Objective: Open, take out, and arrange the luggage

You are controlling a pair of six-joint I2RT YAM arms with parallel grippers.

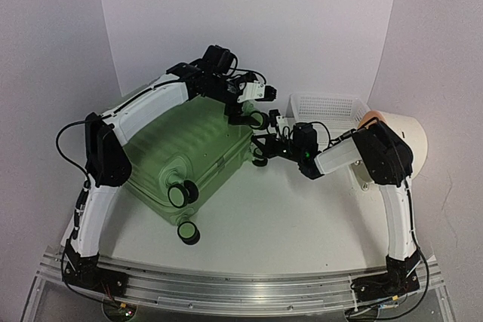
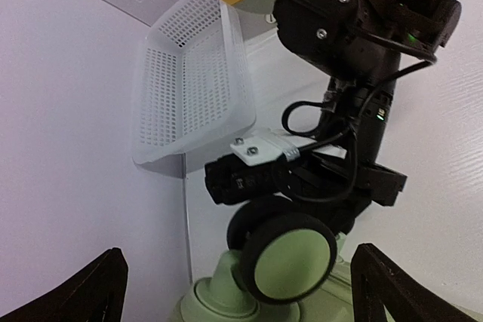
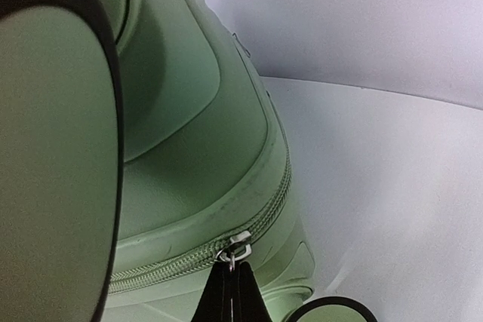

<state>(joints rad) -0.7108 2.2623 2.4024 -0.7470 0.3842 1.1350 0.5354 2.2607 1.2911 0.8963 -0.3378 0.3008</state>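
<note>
Right pincer (image 3: 232, 290) grips the zipper pull (image 3: 236, 246), visible only from its wrist, left pincer (image 2: 238, 286) gapes, and the luggage (image 1: 189, 154) lies flat, wheeled end near-right, long axis reaching far-left.

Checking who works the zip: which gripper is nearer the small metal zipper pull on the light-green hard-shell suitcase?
Right. The right gripper is shut on the zipper pull at a corner of the suitcase; the left gripper hangs open by a black wheel nearby.

A robotics lab test cell: a white table (image 1: 302, 216) inside a plain white curved backdrop (image 1: 249, 20), with a cabled left arm (image 1: 102, 164) and right arm (image 1: 396, 201) bolted to an aluminium rail (image 1: 241, 286).
</note>
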